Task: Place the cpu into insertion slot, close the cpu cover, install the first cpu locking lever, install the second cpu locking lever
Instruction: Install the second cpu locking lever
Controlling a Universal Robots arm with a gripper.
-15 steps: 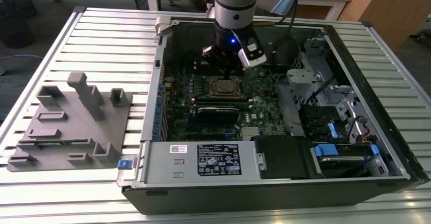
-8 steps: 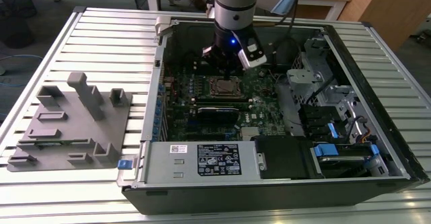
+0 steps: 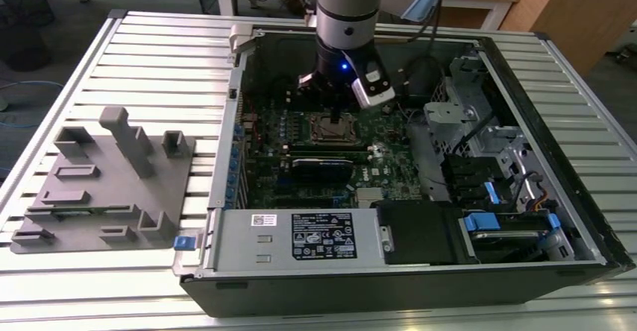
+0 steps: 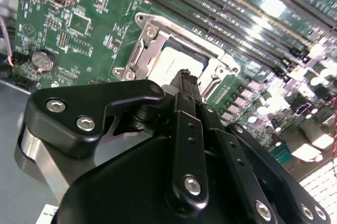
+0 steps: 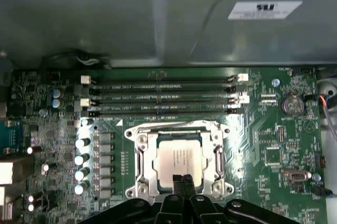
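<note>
Where the exterior view takes in the room, a ribbed metal counter (image 3: 149,40) carries an open computer case (image 3: 398,271) in the middle of the frame, with wooden desks along the top edge and a grey moulded fixture (image 3: 104,189) at the left. The arm (image 3: 347,10) comes down from the top centre, and the jaws (image 3: 339,113) hang just above the insertion slot (image 3: 332,128) on the green motherboard (image 3: 388,144). A black card (image 3: 321,168) lies just below the slot.

In the second wrist view, the jaws (image 4: 187,77) rise from the lower half of the frame, their black fingers drawn together with nothing between them, tips near the lower edge of the cpu (image 4: 176,62). The cpu lies flat in the insertion slot (image 4: 142,58), with the cpu cover (image 4: 218,66) down around it. Long memory slots (image 4: 237,29) run across the upper right.

In the first wrist view, the cpu (image 5: 179,158) sits at lower centre inside the cpu cover (image 5: 213,150), the jaws (image 5: 182,181) closed and empty at its lower edge. Memory slots (image 5: 160,98) run above, against the grey case wall (image 5: 105,19).
</note>
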